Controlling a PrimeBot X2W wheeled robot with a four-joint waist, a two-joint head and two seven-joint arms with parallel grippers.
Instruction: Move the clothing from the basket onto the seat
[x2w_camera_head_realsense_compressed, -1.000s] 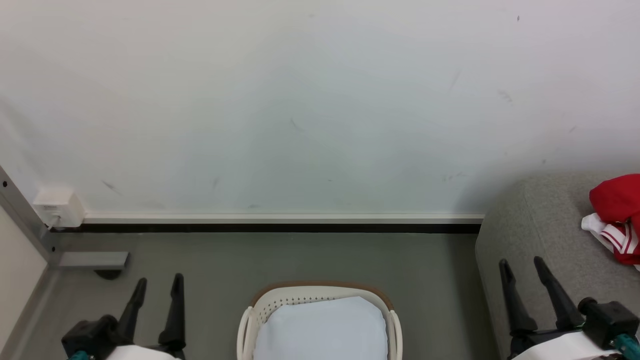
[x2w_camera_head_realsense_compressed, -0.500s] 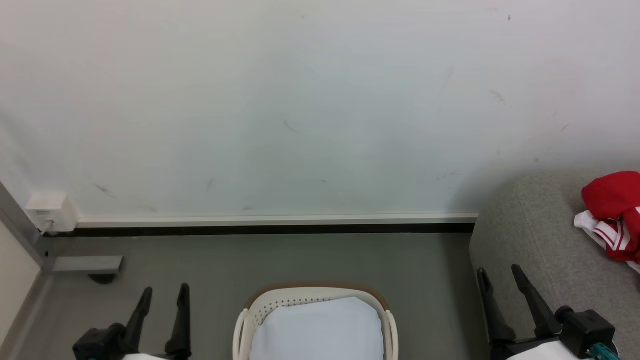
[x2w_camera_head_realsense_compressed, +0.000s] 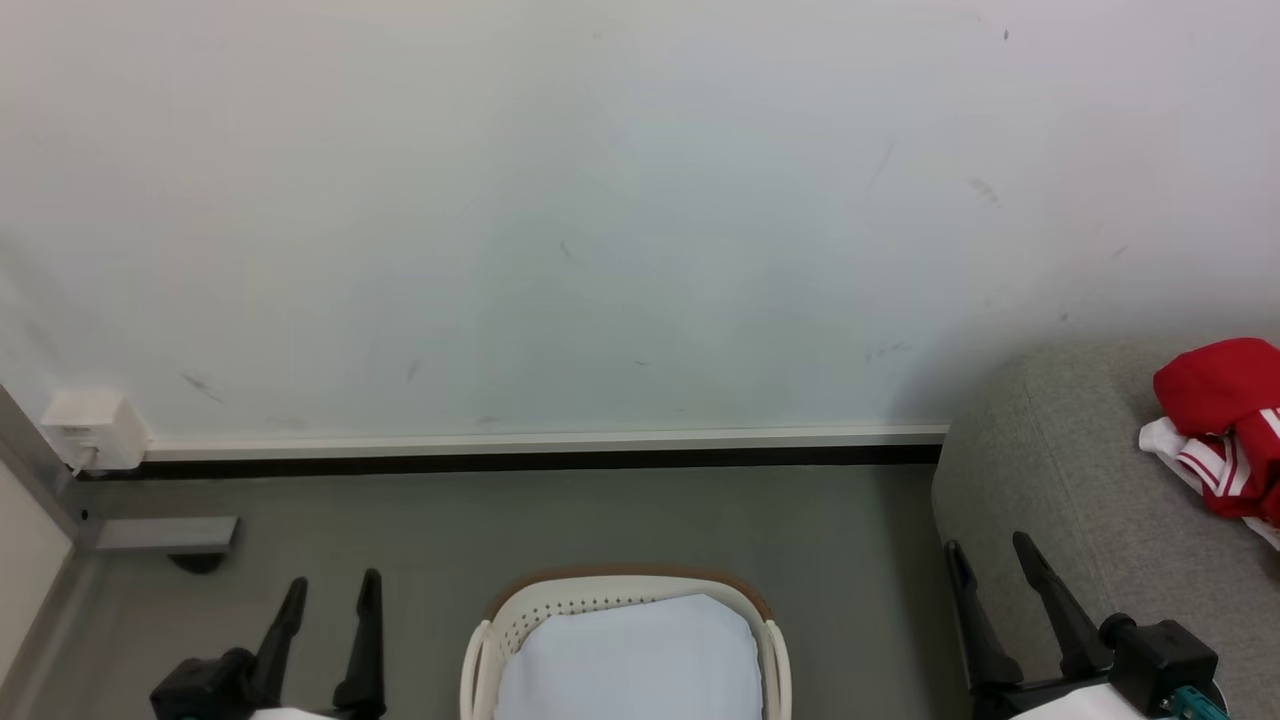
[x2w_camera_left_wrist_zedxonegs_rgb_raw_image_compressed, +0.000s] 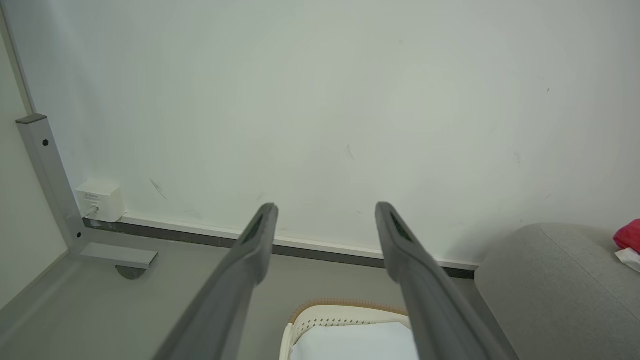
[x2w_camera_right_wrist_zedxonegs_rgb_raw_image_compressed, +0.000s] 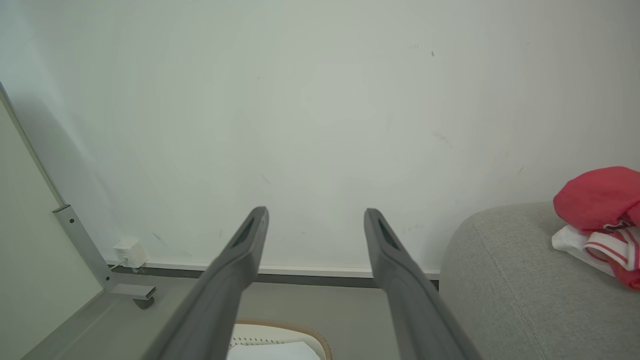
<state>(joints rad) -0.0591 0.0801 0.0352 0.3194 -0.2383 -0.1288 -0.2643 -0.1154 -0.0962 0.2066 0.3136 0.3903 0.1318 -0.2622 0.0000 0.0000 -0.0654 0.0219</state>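
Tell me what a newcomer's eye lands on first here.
The red clothing bunched on the grey seat at the far right stands out first. Next, the white basket at bottom centre, with a pale sheet in it. The left gripper and right gripper flank it, both open.

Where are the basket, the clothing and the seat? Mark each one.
the basket (x2w_camera_head_realsense_compressed: 630, 574): head view, on the brown far rim.
the clothing (x2w_camera_head_realsense_compressed: 1212, 383): head view, on the bunched red fabric.
the seat (x2w_camera_head_realsense_compressed: 1060, 480): head view, on bare grey upholstery left of the clothing.
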